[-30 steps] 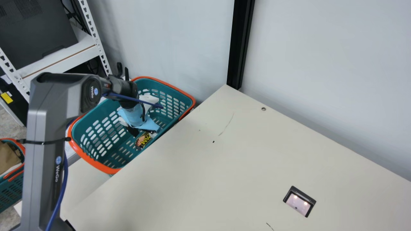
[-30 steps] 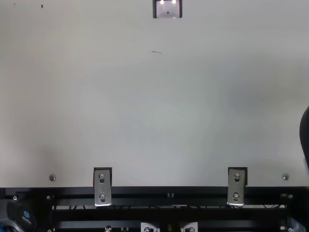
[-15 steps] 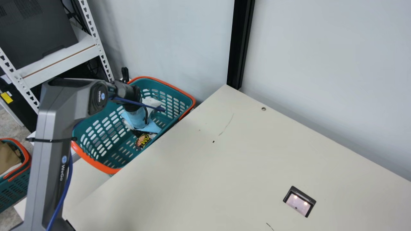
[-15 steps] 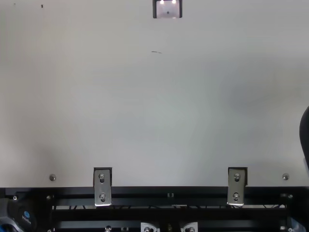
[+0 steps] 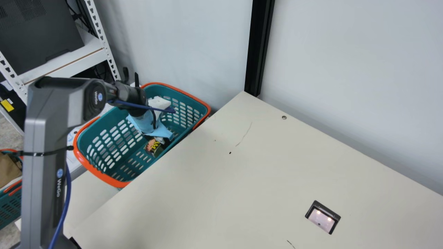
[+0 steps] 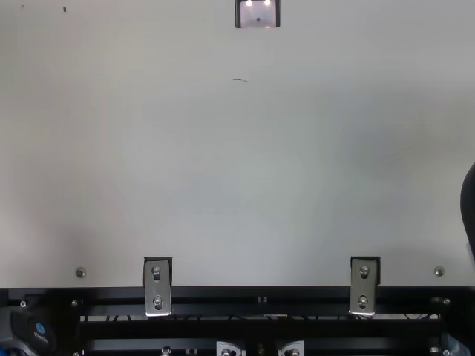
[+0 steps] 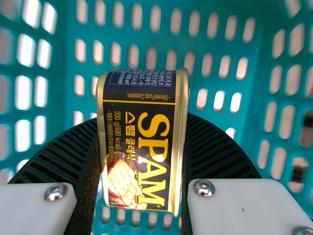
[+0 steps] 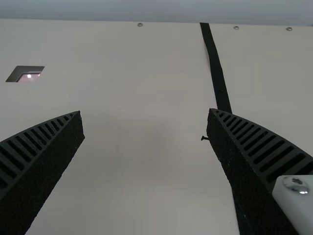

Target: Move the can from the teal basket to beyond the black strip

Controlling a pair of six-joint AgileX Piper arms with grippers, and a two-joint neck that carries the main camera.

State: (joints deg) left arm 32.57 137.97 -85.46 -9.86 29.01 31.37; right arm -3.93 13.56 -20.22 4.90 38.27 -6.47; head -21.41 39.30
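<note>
Down in the teal basket [image 5: 83, 159], my left gripper [image 5: 162, 140] is partly hidden by its blue-wrapped wrist in the main view. Beside its fingertips shows part of the dark, yellow-lettered can [image 5: 152, 146]. In the left wrist view the can [image 7: 139, 142] stands between both ribbed fingers of the left gripper [image 7: 142, 152], which is shut on it, with the basket's slotted teal wall [image 7: 220, 10] behind. My right gripper [image 8: 145, 117] is open over the cream table, nothing between its fingers, and the black strip [image 8: 215, 63] runs behind its right-hand finger.
A dark-framed opening [image 5: 322, 218] is set in the table [image 5: 225, 186]. A black post [image 5: 259, 45] rises at the table's far corner against the wall. White shelving [image 5: 65, 62] stands beyond the basket, and a second basket [image 5: 12, 202] is at the far left.
My left arm first shifted rightward and down in the main view, then back left and up. The can has risen slightly and tilted. The top view looks the same.
</note>
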